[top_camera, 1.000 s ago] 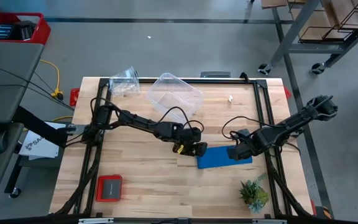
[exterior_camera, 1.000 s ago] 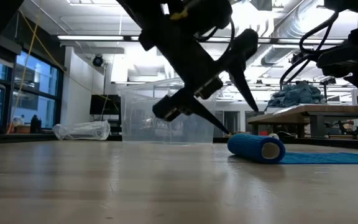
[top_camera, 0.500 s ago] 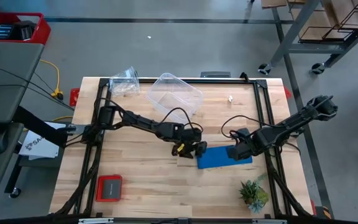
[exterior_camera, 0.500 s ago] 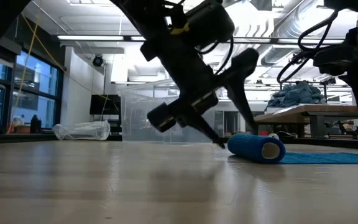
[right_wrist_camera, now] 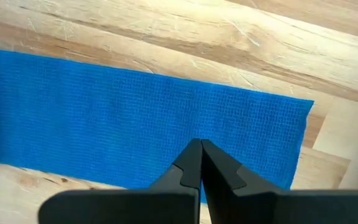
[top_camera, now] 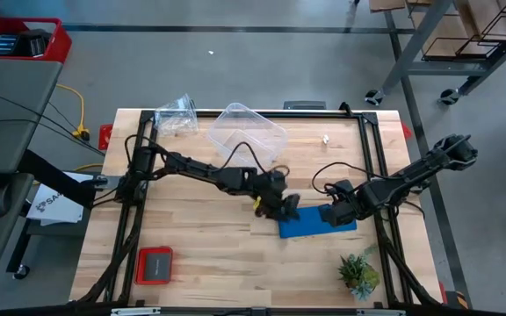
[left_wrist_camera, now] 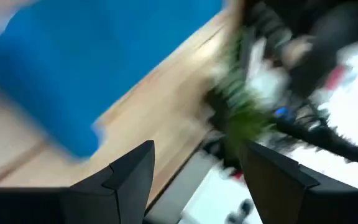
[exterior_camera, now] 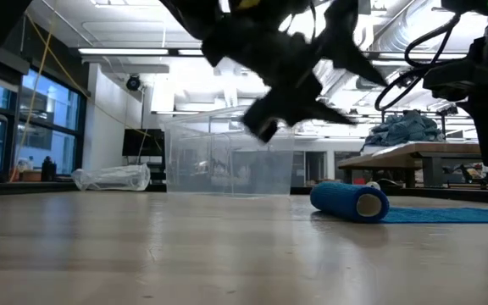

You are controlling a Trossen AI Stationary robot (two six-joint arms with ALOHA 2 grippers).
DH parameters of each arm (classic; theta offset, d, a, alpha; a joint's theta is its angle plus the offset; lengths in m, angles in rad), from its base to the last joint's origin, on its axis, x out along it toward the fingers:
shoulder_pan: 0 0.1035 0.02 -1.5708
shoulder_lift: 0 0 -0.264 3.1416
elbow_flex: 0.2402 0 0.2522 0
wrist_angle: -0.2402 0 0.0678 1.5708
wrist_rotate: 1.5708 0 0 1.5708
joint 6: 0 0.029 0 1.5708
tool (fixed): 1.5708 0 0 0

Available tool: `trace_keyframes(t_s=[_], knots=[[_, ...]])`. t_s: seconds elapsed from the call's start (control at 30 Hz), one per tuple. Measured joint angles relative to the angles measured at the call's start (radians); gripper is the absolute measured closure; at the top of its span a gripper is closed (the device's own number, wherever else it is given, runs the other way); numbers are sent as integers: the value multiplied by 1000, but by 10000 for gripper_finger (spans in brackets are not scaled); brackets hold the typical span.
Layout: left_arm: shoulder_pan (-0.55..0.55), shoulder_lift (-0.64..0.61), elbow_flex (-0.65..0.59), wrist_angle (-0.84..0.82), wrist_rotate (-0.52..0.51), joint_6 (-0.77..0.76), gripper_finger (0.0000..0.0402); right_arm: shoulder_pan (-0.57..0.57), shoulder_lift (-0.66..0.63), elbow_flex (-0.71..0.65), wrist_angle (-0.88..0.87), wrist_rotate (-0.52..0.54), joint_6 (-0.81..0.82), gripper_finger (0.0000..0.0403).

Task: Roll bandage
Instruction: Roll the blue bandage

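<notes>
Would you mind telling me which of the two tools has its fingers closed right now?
The right tool: its fingers meet at the tips, over the flat end of the bandage. The left tool, raised near the rolled end, has its fingers spread apart.

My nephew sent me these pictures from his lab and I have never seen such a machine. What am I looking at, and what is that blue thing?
These are two dark robot arms at a wooden table, each ending in a two-finger claw. One picture looks straight down, one looks level along the tabletop, and two come from cameras on the arms' wrists.

The blue thing is the bandage, partly rolled: the roll shows best in the level picture, with a flat tail behind it. The left claw, open, hangs just above the rolled end, holding nothing. The right claw, shut, sits at the flat tail.

Also there: a clear plastic tub, a small plant and a red case.
</notes>
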Motion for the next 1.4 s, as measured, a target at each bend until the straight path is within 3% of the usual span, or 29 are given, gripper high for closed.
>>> trace_keyframes(t_s=[0.1,0.37,0.67,0.93,1.23,1.4], knots=[[23,27,0,25,-50,-50,174,0,0,0,0,-1,0,403],[19,100,-1,144,-33,-164,202,0,0,0,-6,-4,0,403],[-16,106,-1,90,-30,-156,216,-2,0,0,7,-16,0,403],[-14,104,0,-79,-53,-75,216,-2,0,0,21,-32,0,403],[-14,103,0,-88,-50,-62,216,-2,0,0,76,-33,7,403],[-11,107,-3,-2,-52,-72,216,-2,0,0,89,-20,7,403]])
